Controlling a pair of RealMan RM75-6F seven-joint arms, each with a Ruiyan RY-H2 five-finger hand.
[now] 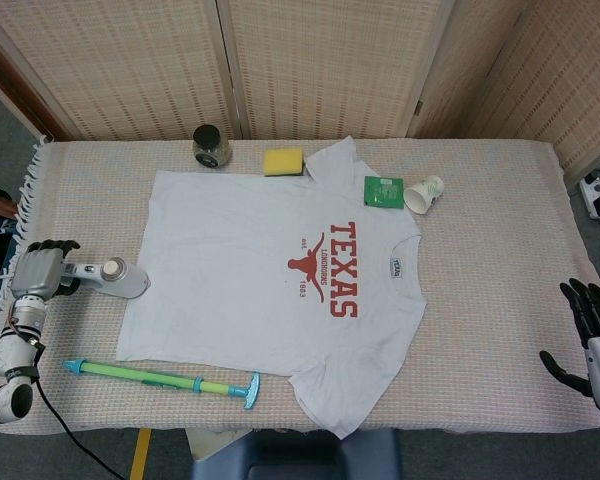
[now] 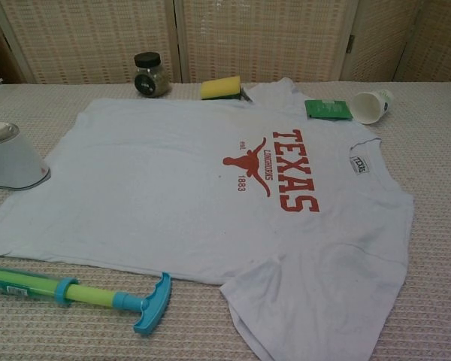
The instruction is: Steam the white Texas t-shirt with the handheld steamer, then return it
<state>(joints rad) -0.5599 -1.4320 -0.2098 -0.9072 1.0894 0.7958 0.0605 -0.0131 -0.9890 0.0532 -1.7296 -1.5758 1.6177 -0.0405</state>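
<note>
1. Handheld steamer [image 1: 113,279]: a white body lying on the woven table cover [image 1: 500,290] at the table's left edge, just beside the hem of the white Texas t-shirt [image 1: 270,270]. In the chest view the steamer [image 2: 10,158] stands just off the shirt's left edge.
2. The left hand [image 1: 38,271] is at the steamer's outer end, fingers curled around its handle; whether they press firmly on it I cannot tell, but the hand looks closed on it.
3. The t-shirt lies flat, spread across the middle of the table, red "TEXAS" print facing up, collar toward the robot's right.
4. The right hand [image 1: 592,340] hangs off the table's right edge near the front corner, well apart from the shirt, fingers spread and holding nothing.
5. A green and blue pump toy [image 1: 165,380] lies along the front edge, near the shirt's lower left corner.
6. Along the back: a dark-lidded jar [image 1: 211,146], a yellow sponge [image 1: 283,161] touching the shirt's sleeve, a green packet [image 1: 383,190], and a tipped paper cup [image 1: 424,193] just beside the packet.
</note>
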